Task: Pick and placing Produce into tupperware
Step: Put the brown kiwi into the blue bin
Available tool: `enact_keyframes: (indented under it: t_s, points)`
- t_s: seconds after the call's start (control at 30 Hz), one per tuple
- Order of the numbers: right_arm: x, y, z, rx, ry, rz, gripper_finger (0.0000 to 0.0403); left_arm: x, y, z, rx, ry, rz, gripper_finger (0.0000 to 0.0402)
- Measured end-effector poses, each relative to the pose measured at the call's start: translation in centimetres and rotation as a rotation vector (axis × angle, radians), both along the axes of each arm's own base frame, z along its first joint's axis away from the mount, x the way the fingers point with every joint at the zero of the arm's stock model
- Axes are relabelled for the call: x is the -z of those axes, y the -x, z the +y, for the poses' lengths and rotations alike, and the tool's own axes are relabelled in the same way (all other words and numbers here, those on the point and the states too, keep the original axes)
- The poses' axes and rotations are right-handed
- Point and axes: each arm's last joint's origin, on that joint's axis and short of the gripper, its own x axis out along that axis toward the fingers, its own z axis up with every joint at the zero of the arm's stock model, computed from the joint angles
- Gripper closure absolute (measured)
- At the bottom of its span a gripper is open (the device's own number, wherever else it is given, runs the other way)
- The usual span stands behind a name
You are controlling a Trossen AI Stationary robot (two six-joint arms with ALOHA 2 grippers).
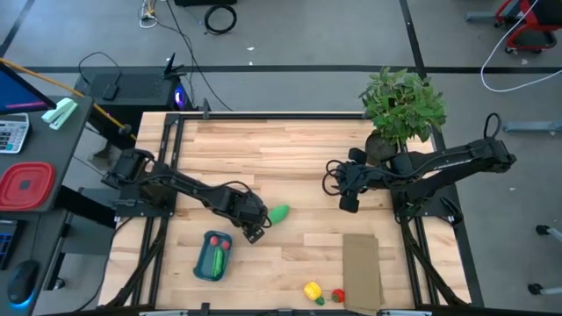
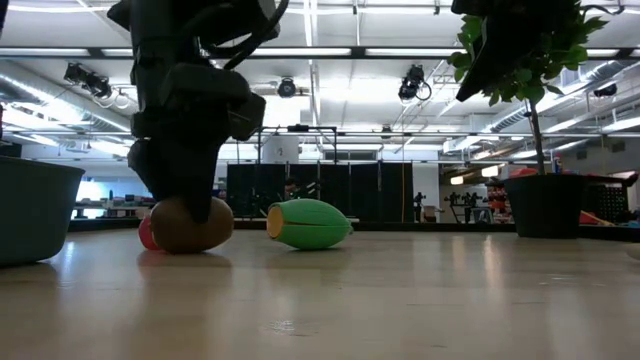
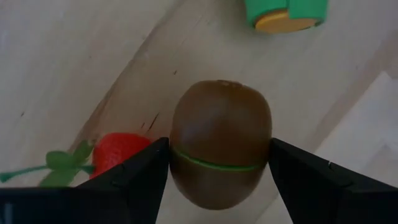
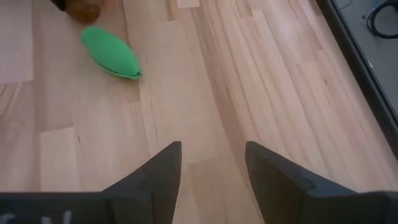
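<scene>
While the left gripper (image 3: 219,177) stands low over the table with its fingers bracketing the brown kiwi (image 3: 221,149), the fruit rests on the wood (image 1: 290,149) and the jaws lie close at its flanks; whether they press yet cannot be told.

Risks, judged:
- Kiwi: round, smooth; a grip high on its curve could squeeze it out and set it rolling.
- Strawberry (image 3: 119,154): just beside one finger, near the kiwi; a closing finger may nudge it or trap its leaf.
- Green piece (image 1: 278,213): lying just beyond the fingertips; a rolling kiwi could strike it.

Surroundings:
- Tupperware (image 1: 213,255): near the left gripper, to its left; already holds green and red pieces, so room is tighter.
- Yellow piece (image 1: 312,290) with small red one (image 1: 337,296): well apart, beside the cardboard rectangle (image 1: 361,271).
- Right gripper (image 4: 211,168): spread, empty, waiting well apart near the potted plant (image 1: 401,105).
</scene>
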Motion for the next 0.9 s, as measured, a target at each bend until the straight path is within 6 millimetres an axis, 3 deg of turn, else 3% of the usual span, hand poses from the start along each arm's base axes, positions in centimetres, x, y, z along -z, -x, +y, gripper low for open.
enact_keyframes:
  t_s: [0.9]
  points:
    - [-0.1, -0.1, 0.0, -0.001, -0.001, -0.012, 0.0215, 2.0, -0.9, -0.3, 0.052, -0.001, 0.014, 0.0136]
